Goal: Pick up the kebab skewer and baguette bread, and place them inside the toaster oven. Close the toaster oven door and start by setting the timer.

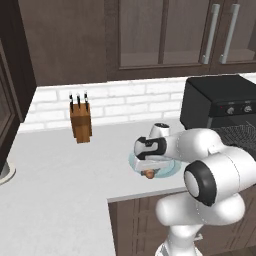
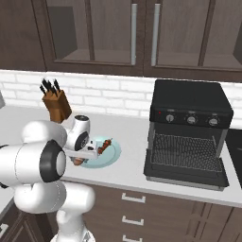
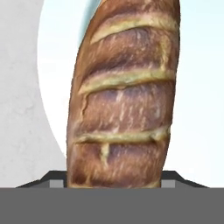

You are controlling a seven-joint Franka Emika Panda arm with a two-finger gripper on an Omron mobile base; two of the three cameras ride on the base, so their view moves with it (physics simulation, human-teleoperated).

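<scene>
The claw (image 3: 114, 183) sits low over the plate (image 3: 197, 87), its jaws flanking the near end of the bread (image 3: 124, 96); they look to be pressing the crust, but I cannot tell whether the grip is firm. The loaf lies lengthwise on the pale blue plate, near its edge by the counter (image 3: 22, 109). The skewer (image 2: 105, 145) rests on the same plate (image 2: 108, 156), just beside the hand. The oven (image 2: 189, 132) stands to the right, its door (image 2: 184, 172) down and its rack bare. Gripped so near one end, the loaf may droop or twist loose when lifted, and could knock the skewer.
</scene>
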